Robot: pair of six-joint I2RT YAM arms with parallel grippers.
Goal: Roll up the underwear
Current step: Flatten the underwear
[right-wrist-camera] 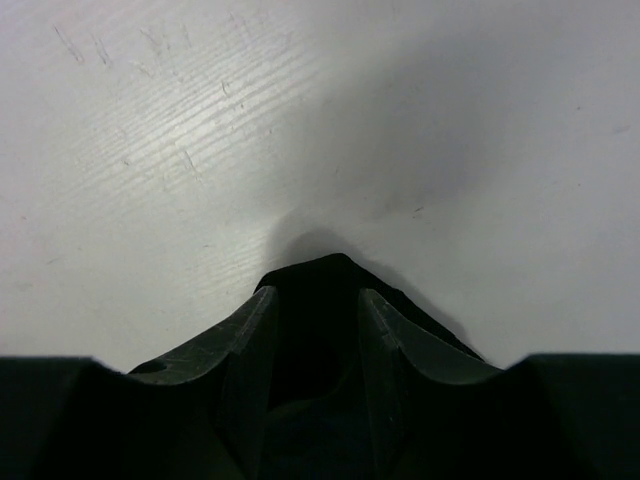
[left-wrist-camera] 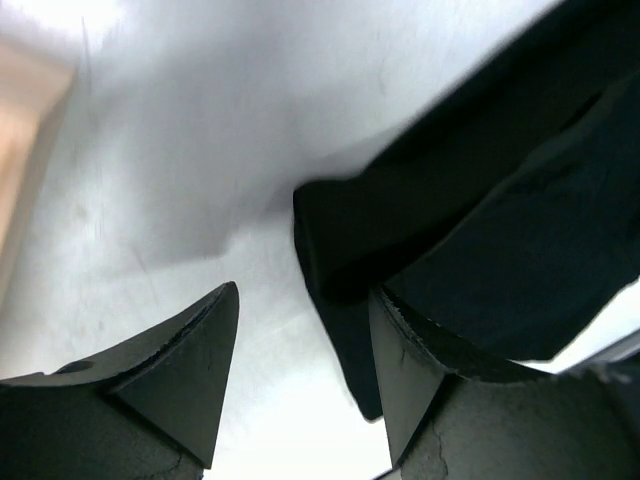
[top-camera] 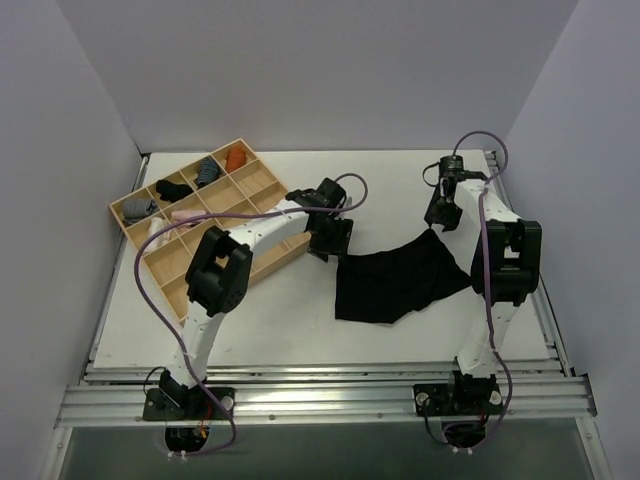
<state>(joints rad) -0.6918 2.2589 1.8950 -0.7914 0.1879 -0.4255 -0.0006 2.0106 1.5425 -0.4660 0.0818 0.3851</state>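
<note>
Underwear (top-camera: 395, 280), black, lies spread on tabletop (top-camera: 290, 320), nearer right edge than left. R pincer (top-camera: 436, 225) narrow, over garment's far-right corner. L pincer (top-camera: 333, 250) wide apart, low at its far-left corner.

A white table top (top-camera: 300, 330) (finely scratched, as the right wrist view shows close up) sits between three plain, pale lavender-grey walls: the back wall (top-camera: 320, 70), the left wall (top-camera: 50, 200) and the right wall (top-camera: 595, 150). Silver aluminium rails (top-camera: 330, 395) run along its near edge, with a dim grey-green surface (top-camera: 330, 455) lower down. The light is even and throws soft shadows.
</note>
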